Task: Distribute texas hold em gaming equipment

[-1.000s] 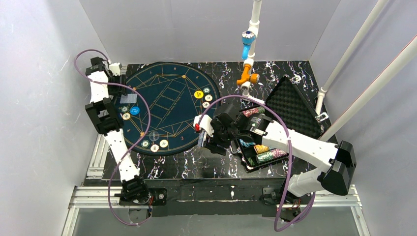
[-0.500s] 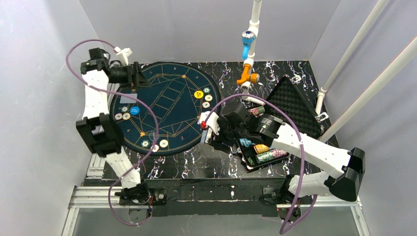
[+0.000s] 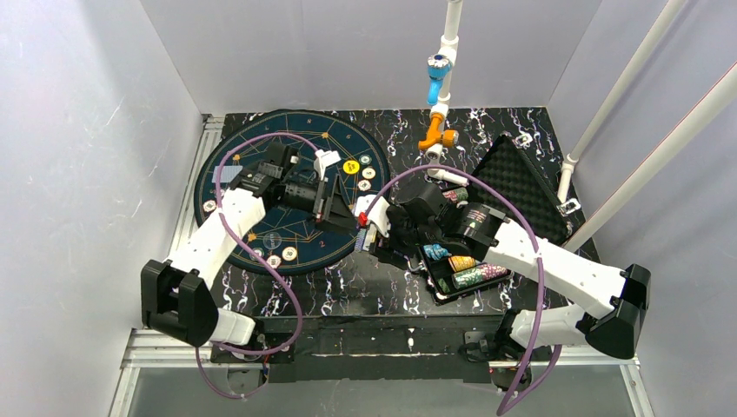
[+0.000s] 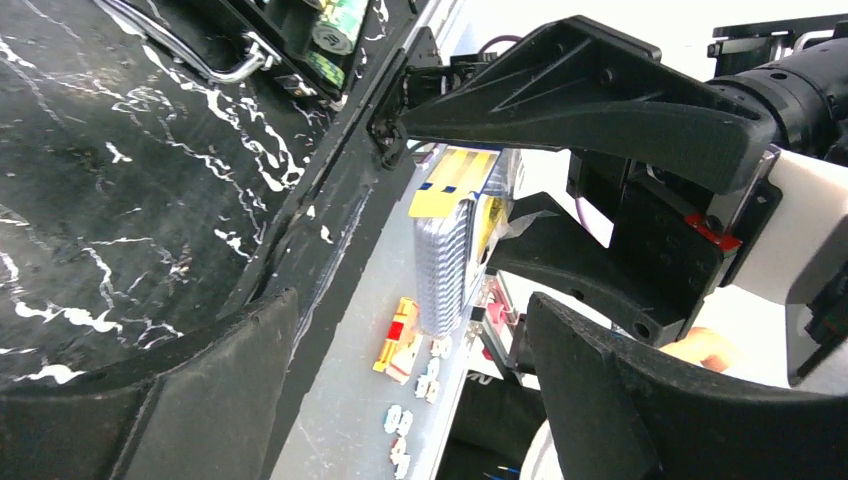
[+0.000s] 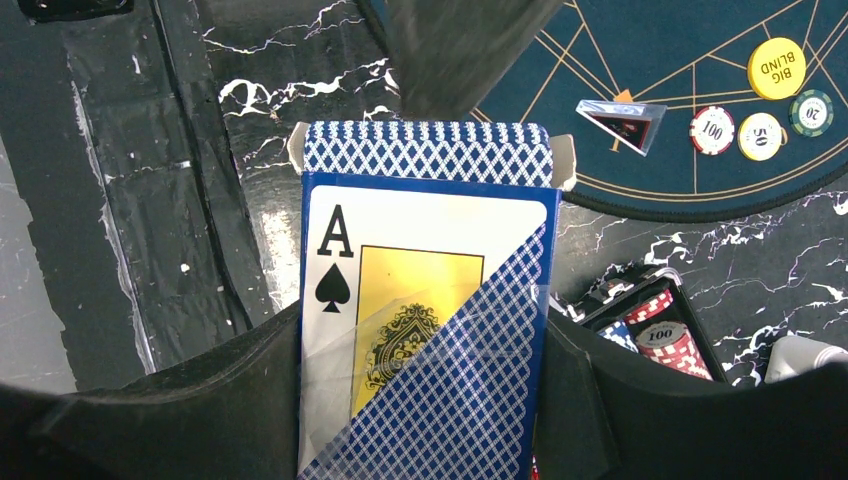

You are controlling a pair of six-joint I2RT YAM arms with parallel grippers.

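As right hand [image 5: 425, 345] grips, deck [image 5: 430, 250] lengthwise outward

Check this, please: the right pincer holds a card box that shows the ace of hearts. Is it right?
Not quite. The right pincer does hold the card box, but the box shows the ace of spades, not hearts. The right wrist view shows it.

Open black case [image 3: 519, 185], round mat [image 3: 344, 139]

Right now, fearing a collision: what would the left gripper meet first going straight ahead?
Likely the blue-and-white playing-card box clamped in the right gripper; the open left gripper faces its edge, depth unclear.
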